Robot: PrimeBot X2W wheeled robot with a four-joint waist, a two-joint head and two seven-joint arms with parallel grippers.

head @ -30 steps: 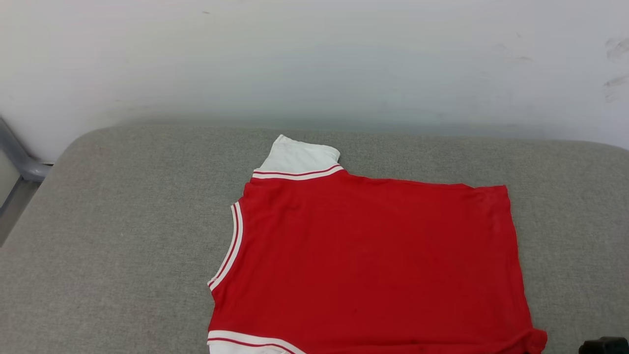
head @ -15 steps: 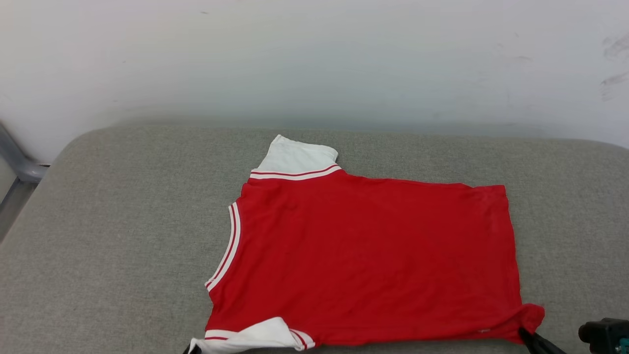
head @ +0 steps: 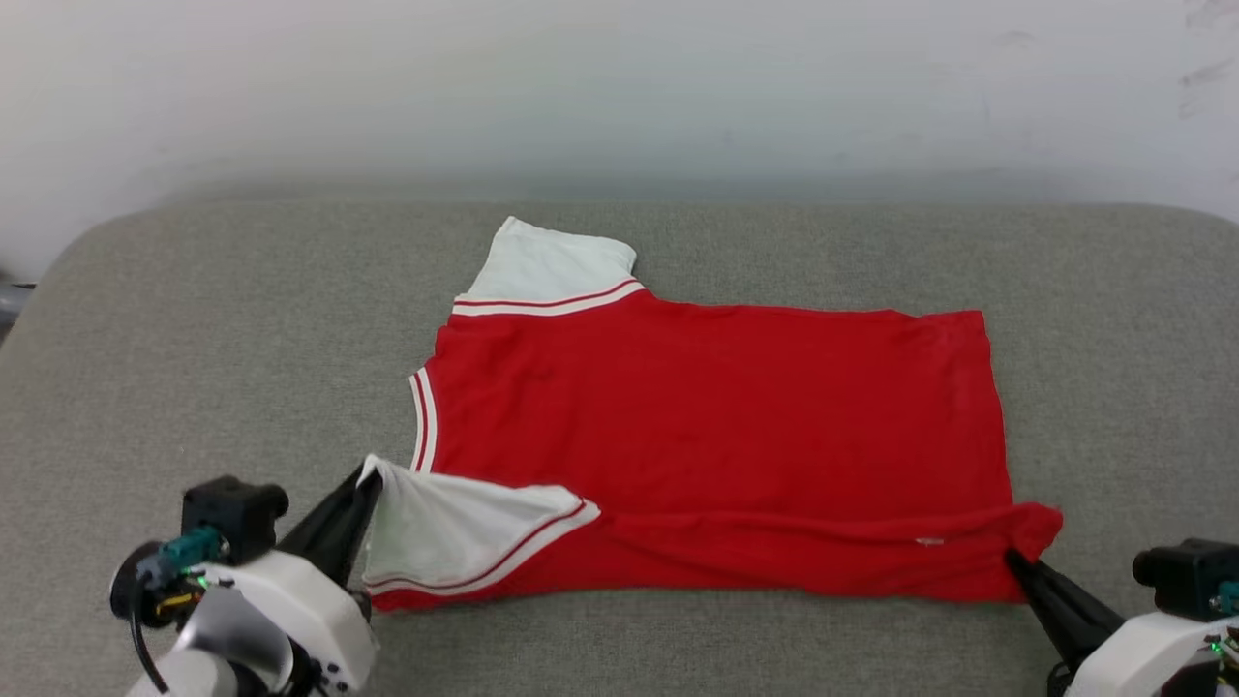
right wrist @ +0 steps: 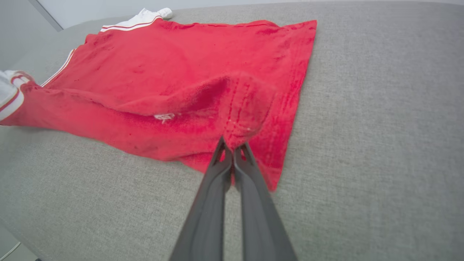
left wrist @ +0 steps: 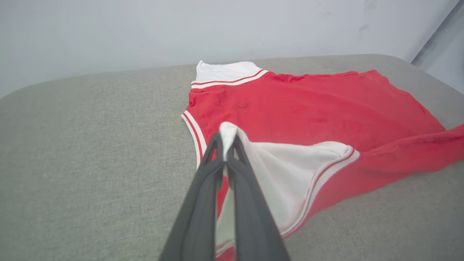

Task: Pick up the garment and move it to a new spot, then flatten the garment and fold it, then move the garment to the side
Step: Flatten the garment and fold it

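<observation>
Change: near edge of the shirt (head: 716, 407), flat a second ago, now raised. The left gripper (head: 366, 494) pinches the white sleeve (head: 455, 532), the right gripper (head: 1014, 560) the red hem corner (head: 1036, 528). The rest lies ahead on the cushion (head: 194, 339). Fold judged starting.

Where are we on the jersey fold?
Done: the garment lies spread mostly flat on the grey cushion, plain red side up. In hand: the left gripper is shut on the near white sleeve, the right gripper on the near hem corner, with the near edge lifted. Left: finish the fold, then move it aside.
</observation>
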